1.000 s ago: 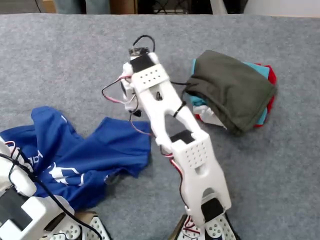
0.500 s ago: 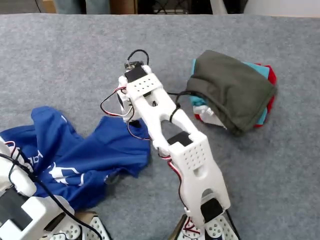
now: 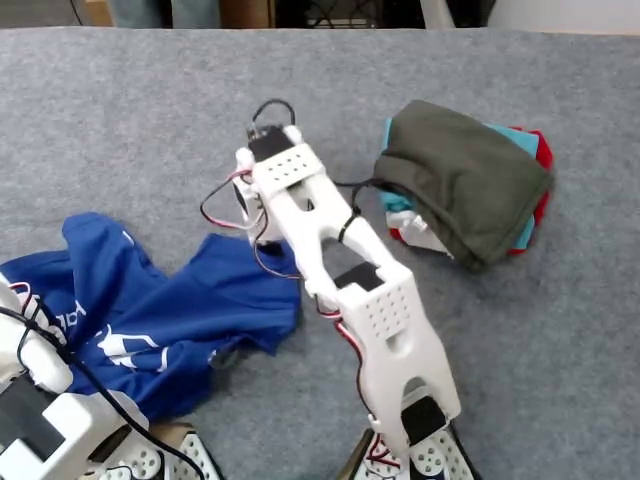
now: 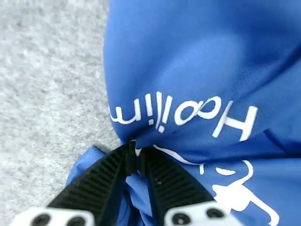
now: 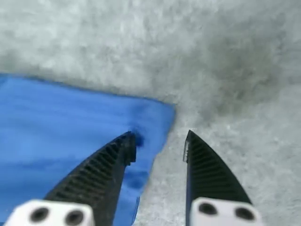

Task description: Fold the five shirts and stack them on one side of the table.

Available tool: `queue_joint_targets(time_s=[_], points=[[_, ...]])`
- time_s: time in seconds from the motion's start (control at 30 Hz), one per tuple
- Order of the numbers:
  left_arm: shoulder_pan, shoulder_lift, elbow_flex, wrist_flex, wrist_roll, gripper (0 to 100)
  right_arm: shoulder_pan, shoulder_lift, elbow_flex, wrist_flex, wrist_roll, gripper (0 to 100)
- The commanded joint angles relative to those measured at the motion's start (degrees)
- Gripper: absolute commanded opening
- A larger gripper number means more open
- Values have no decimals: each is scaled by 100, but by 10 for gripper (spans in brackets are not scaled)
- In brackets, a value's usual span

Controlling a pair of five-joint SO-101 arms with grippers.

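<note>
The left claw (image 4: pixel 134 157) pinches a gather of the blue shirt (image 4: pixel 197 56), probably to anchor that side. The right claw (image 5: pixel 157 141) is spread, one finger over the shirt's corner and one over bare worktop (image 5: pixel 235 56), seemingly placed to grip that corner. The shirt lies crumpled, apart from the folded stack (image 3: pixel 465 185)
</note>
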State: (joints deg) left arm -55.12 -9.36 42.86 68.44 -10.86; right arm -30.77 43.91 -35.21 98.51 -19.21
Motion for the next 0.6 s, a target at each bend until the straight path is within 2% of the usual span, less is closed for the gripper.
queue_joint_targets(time_s=[0.0, 0.57], points=[[-48, -123, -215, -70, 26, 30, -53, -514, -549, 176, 26, 177], [-48, -123, -207, -53, 26, 30, -123, 760, -673, -141, -651, 177]])
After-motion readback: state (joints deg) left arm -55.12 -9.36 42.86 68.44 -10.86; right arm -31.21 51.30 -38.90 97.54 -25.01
